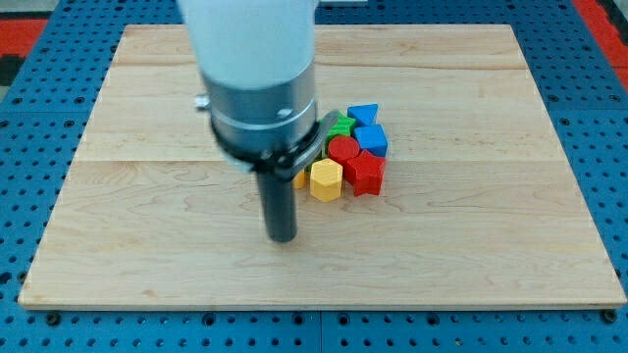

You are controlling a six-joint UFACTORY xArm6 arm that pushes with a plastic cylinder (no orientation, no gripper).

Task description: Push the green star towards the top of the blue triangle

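The blocks sit bunched together just right of the board's middle. The green star [340, 126] is partly hidden by the arm and lies left of the blue triangle [364, 114], touching it. Below them are a blue block [372, 139], a red round block [343, 149], a red star-like block [365, 173] and a yellow hexagon [326, 180]. My tip [283, 236] rests on the board below and to the left of the cluster, apart from the yellow hexagon.
The wooden board [147, 245] lies on a blue pegboard table [29, 147]. The arm's wide grey and white body [257, 88] hides the board behind it and the left side of the cluster.
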